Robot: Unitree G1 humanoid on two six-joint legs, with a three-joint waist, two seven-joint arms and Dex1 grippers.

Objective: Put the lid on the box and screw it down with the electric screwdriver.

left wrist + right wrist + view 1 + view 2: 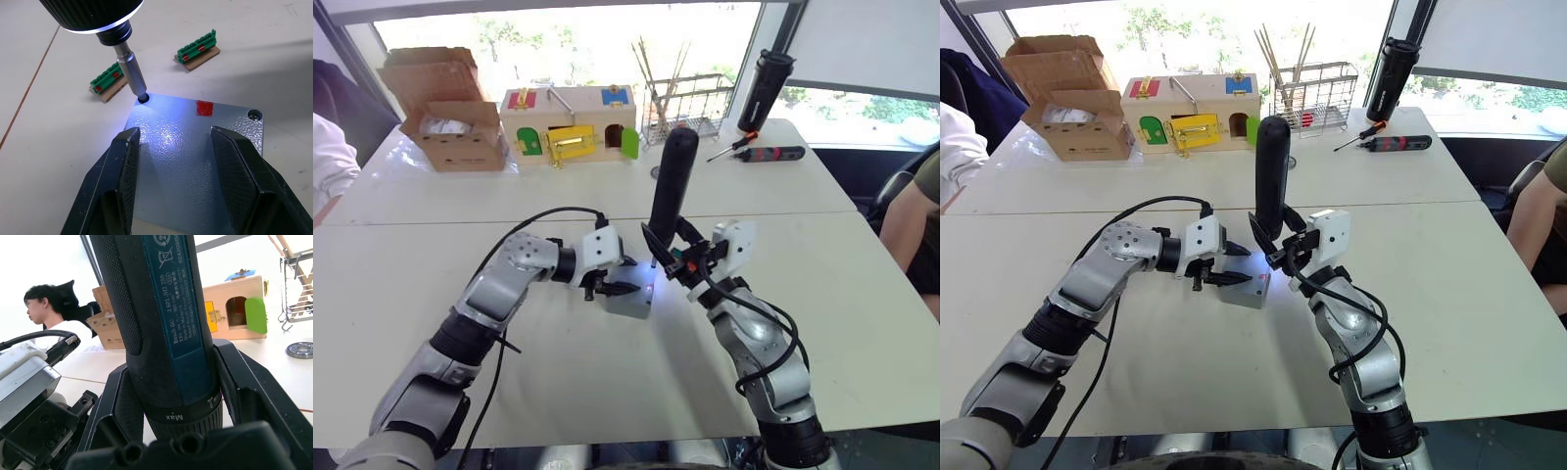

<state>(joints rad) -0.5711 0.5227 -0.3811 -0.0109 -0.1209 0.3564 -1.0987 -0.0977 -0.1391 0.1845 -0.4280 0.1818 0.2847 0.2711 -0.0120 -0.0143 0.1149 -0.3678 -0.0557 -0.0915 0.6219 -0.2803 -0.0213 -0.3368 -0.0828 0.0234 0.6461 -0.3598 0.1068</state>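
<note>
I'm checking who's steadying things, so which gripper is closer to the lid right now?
Left. The left gripper hovers open directly over the lid, a finger toward either side. The right gripper sits higher, clamped on the electric screwdriver, whose bit meets a corner hole.

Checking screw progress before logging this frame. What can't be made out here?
- Box body: under the lid in the left wrist view; the left tool covers the near edge.
- Screw under the bit of the electric screwdriver: the bit fills the corner hole.
- Near two corner holes: cut off by the picture's edge and the left tool.
- Bit contact in the head views: too small, washed out by the tip light.
- Right tool: the screwdriver's bit end is out of frame.
</note>
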